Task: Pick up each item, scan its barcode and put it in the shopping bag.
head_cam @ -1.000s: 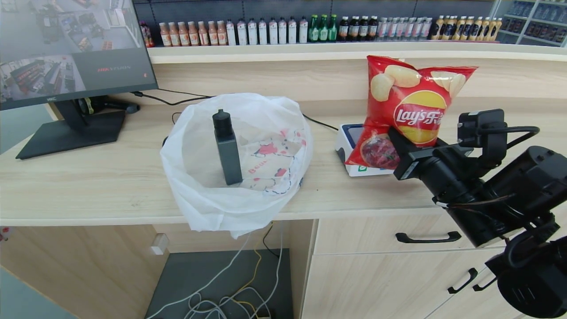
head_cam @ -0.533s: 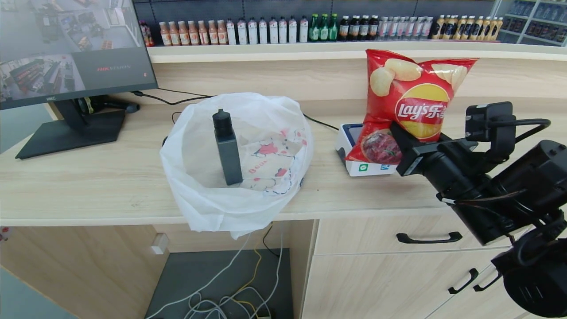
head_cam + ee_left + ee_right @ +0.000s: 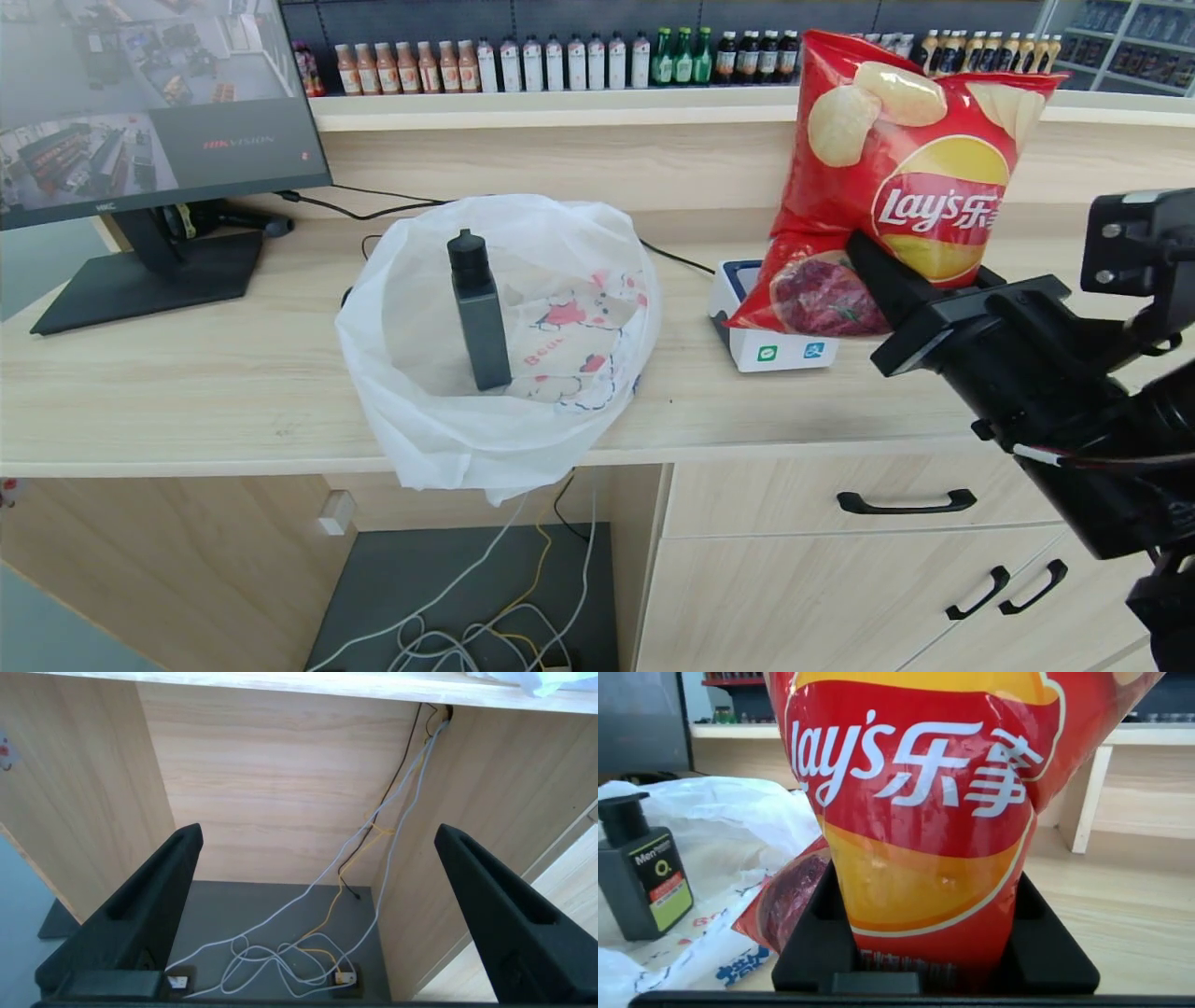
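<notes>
Right claw [image 3: 882, 271]: closed on the lower part of the red chip bag [image 3: 910, 177], one finger on each face. The bag is held upright over the white barcode scanner [image 3: 780, 350], which sits towards the right end of the bench [image 3: 187, 373]. Contact between bag and scanner cannot be confirmed.

The white shopping bag [image 3: 448, 420] stands open at the middle of the front edge, with a dark pump bottle [image 3: 479, 313] upright inside.

Left claw [image 3: 320, 835]: fingers spread wide, holding nothing, below the benchtop facing loose cables [image 3: 308, 952].
</notes>
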### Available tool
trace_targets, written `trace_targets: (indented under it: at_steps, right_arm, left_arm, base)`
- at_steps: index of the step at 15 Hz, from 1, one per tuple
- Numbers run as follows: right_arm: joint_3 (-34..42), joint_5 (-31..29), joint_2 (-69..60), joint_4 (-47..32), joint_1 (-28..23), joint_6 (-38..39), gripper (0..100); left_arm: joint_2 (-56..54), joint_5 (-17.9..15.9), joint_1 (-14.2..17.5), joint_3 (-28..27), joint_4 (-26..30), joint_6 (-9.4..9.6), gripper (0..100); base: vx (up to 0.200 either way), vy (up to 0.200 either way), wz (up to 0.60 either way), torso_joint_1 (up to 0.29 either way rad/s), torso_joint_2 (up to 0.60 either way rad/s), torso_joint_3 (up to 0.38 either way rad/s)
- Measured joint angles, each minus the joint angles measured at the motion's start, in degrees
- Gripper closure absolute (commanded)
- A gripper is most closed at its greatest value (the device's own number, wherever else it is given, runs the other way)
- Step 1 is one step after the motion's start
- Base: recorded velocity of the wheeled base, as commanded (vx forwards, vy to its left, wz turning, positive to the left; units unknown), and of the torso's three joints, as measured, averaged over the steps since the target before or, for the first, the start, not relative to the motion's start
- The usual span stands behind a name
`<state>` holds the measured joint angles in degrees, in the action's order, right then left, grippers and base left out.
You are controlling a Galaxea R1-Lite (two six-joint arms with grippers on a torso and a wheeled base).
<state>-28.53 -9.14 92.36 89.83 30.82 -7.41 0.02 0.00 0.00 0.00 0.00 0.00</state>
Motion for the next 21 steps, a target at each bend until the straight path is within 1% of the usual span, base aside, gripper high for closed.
trace_targets:
  at_steps: [3, 5, 9, 15, 17, 21]
  right_arm:
    - [1.5, 0.0, -2.8, 0.1, 3.0, -0.2, 100]
    - [2.3, 0.0, -4.3, 0.1, 3.6, -0.2, 100]
    - [4.0, 0.0, -6.5, 0.1, 3.8, -0.2, 100]
    - [4.2, 0.0, -7.4, 0.1, 3.8, -0.2, 100]
    - [4.5, 0.0, -7.8, 0.1, 3.8, -0.2, 100]
    - [5.0, 0.0, -8.6, 0.1, 3.7, -0.2, 100]
  left_arm:
    - [0.0, 0.0, 0.0, 0.0, 0.0, 0.0, 0]
    - [0.0, 0.0, 0.0, 0.0, 0.0, 0.0, 0]
    - [0.0, 0.0, 0.0, 0.0, 0.0, 0.0, 0]
    - [0.0, 0.0, 0.0, 0.0, 0.0, 0.02, 0]
    - [0.0, 0.0, 0.0, 0.0, 0.0, 0.46, 0]
    - [0.0, 0.0, -0.1, 0.0, 0.0, 0.46, 0]
  base:
    - [0.0, 0.0, 0.0, 0.0, 0.0, 0.0]
    - [0.0, 0.0, 0.0, 0.0, 0.0, 0.0]
    - [0.0, 0.0, 0.0, 0.0, 0.0, 0.0]
    - [0.0, 0.0, 0.0, 0.0, 0.0, 0.0]
    - [0.0, 0.0, 0.0, 0.0, 0.0, 0.0]
    - [0.0, 0.0, 0.0, 0.0, 0.0, 0.0]
